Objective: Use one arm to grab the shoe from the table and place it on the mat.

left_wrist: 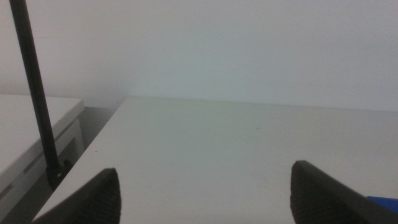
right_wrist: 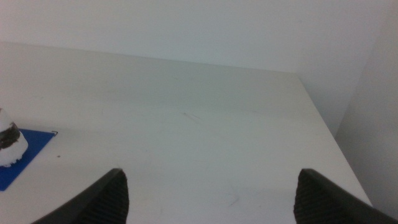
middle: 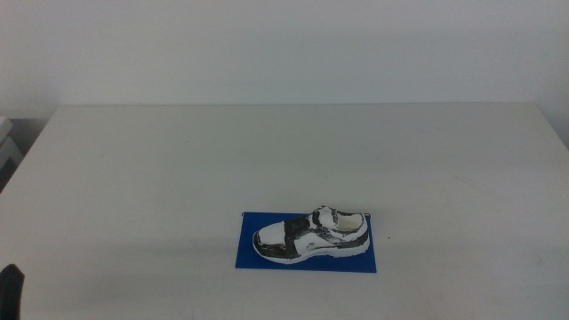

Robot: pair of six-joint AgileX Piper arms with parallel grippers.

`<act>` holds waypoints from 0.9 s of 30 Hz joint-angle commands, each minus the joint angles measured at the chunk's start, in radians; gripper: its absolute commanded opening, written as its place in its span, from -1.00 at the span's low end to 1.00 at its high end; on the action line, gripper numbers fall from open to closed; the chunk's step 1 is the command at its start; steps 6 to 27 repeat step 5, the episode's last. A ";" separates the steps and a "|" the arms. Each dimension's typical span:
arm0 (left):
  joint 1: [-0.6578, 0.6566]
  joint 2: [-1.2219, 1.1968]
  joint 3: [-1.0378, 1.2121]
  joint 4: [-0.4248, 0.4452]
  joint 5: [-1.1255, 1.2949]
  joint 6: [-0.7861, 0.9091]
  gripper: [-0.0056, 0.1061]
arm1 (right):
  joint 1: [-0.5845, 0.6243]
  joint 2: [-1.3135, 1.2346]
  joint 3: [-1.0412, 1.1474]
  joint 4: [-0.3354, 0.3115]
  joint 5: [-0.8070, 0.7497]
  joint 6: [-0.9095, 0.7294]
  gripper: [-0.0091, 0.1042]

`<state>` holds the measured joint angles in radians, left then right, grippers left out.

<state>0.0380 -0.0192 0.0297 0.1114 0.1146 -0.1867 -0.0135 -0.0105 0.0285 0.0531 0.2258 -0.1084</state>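
The black-and-white shoe [middle: 312,235] lies on its sole on the deep blue mat [middle: 252,254] near the table's front middle, toe to the left. Its heel end [right_wrist: 10,144] and a mat corner [right_wrist: 25,154] show in the right wrist view. A sliver of the mat [left_wrist: 384,201] shows in the left wrist view. The left gripper [left_wrist: 202,186] is open and empty, back at the table's left front; a dark bit of it [middle: 11,289] shows in the middle view. The right gripper [right_wrist: 211,193] is open and empty, over the table's right front, out of the middle view.
The white table [middle: 284,151] runs wide behind and beside the mat. A black pole [left_wrist: 34,93] and a white side surface [left_wrist: 31,124] stand off the table's left edge. A white wall is behind.
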 commanded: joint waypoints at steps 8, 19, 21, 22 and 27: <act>-0.004 -0.006 0.005 -0.004 -0.081 -0.003 0.78 | -0.006 -0.026 0.006 -0.016 -0.068 -0.014 0.78; -0.004 -0.006 0.005 -0.004 -0.081 -0.003 0.78 | -0.006 -0.026 0.006 -0.016 -0.068 -0.014 0.78; -0.004 -0.006 0.005 -0.004 -0.081 -0.003 0.78 | -0.006 -0.026 0.006 -0.016 -0.068 -0.014 0.78; -0.004 -0.006 0.005 -0.004 -0.081 -0.003 0.78 | -0.006 -0.026 0.006 -0.016 -0.068 -0.014 0.78; -0.004 -0.006 0.005 -0.004 -0.081 -0.003 0.78 | -0.006 -0.026 0.006 -0.016 -0.068 -0.014 0.78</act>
